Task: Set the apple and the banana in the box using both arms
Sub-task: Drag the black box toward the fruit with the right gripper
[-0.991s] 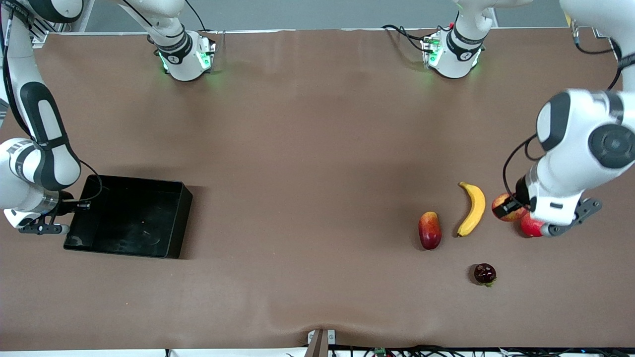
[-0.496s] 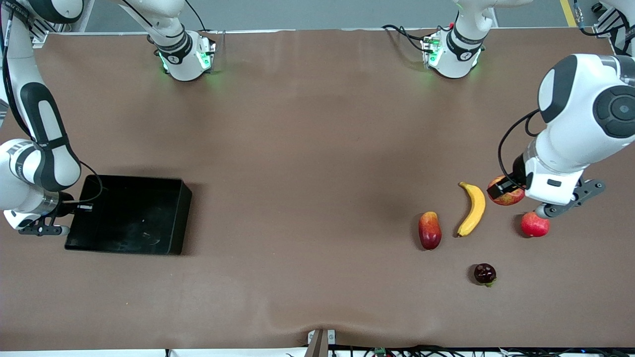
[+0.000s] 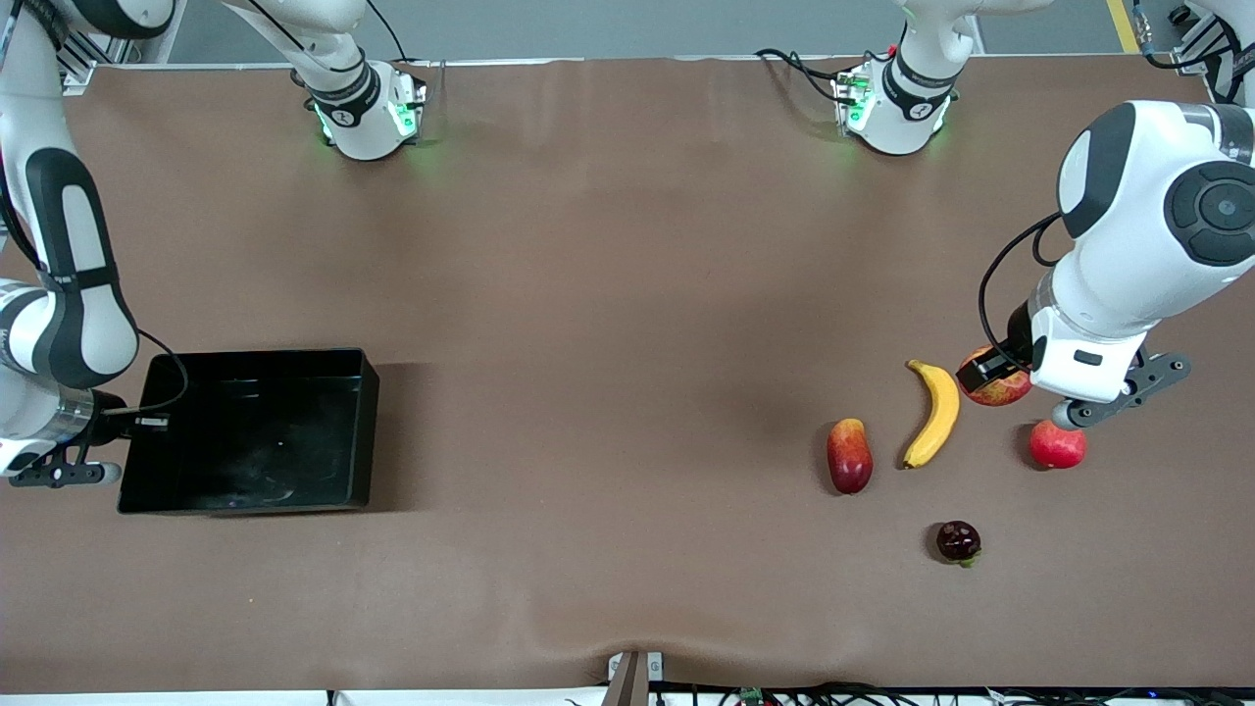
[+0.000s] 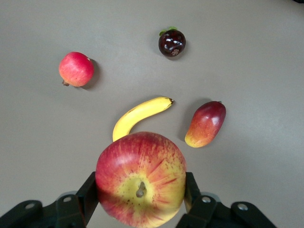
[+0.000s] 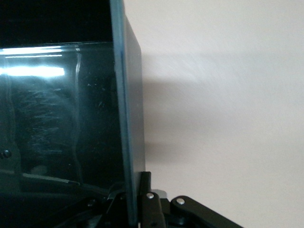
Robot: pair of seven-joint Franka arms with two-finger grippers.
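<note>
Front view: my left gripper (image 3: 992, 376) pinches the apple (image 3: 1002, 384) in the air over the brown table (image 3: 608, 245), just beside the banana's upper tip at the left arm's end. The banana (image 3: 933, 413) lies on the cloth, untouched, with the mango (image 3: 849, 455) beside it toward the table's middle, a plain red fruit (image 3: 1057, 444) beside it toward the left arm's end, and a dark purple fruit (image 3: 958, 541) nearer the camera. The box (image 3: 324, 495) sits empty at the right arm's end, well apart from all the fruit. My right gripper (image 3: 127, 424) is at the box's outer wall. I judge the task as barely begun: one fruit lifted, none delivered, the banana still to be picked.

Left wrist view: the two fingers (image 4: 88, 195) press the apple (image 4: 140, 176) from either side, stem dimple facing the lens. Below it the banana (image 4: 140, 114), mango (image 4: 205, 124), red fruit (image 4: 76, 69) and purple fruit (image 4: 172, 42) lie apart from each other, so I reckon the carry can clear them.

Right wrist view: the right gripper (image 5: 134, 202) clamps the thin upright wall of the box (image 5: 127, 118), one finger on each face; bare table spreads alongside.

The wide stretch of cloth between fruit and box looks free of obstacles, though the box walls are low edges the apple must pass over before release.
</note>
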